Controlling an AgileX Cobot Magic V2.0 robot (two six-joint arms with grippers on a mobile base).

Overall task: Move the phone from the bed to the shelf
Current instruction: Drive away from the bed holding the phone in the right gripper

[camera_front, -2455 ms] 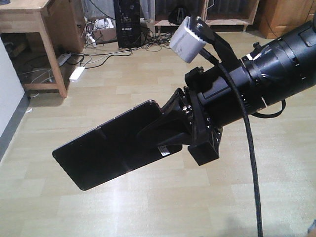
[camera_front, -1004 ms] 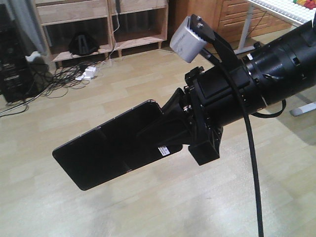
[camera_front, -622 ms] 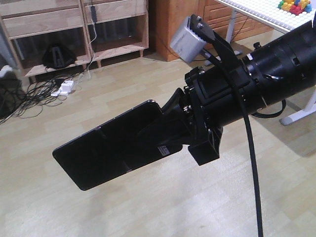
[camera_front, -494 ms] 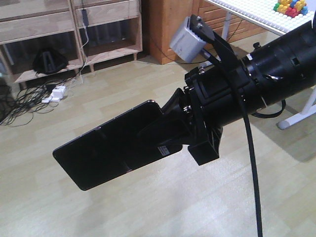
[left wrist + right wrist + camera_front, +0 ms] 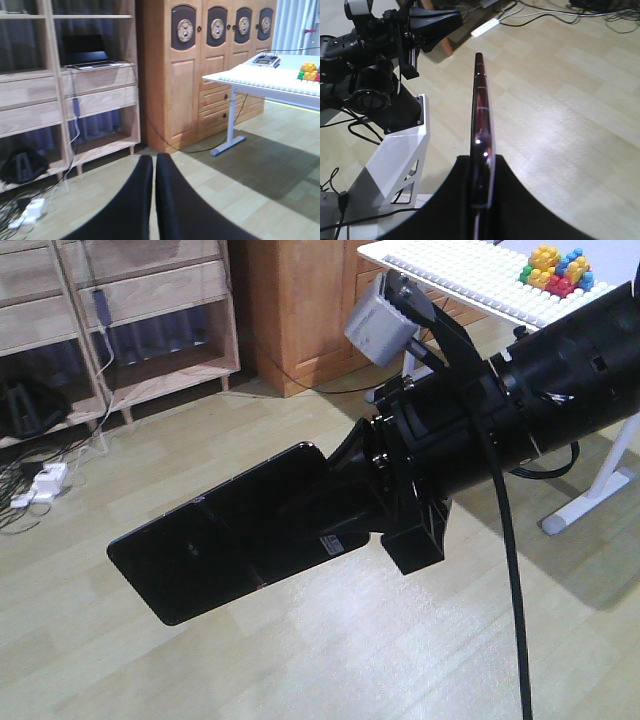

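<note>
Phone (image 5: 215, 550) sits clamped in the right tool (image 5: 481, 167), held in the air above the pale plank floor (image 5: 330, 660). In the front view its glossy black face slopes down to the left, with the centre crease and the small white sticker (image 5: 334, 543) showing close to the grip. In the right wrist view it appears edge-on, a thin slab pinched at its near end between two black fingers (image 5: 461, 200). Left tool (image 5: 153, 159) carries nothing, its two fingers pressed together with only a hairline of light between them. Beyond it stands the light-wood shelf (image 5: 97, 95), well apart from the phone, with an open laptop (image 5: 87, 52) on one board. Right of the shelf is an orange-brown cabinet (image 5: 185, 90), then a white worktop (image 5: 260, 77) bearing coloured blocks (image 5: 310, 70).
</note>
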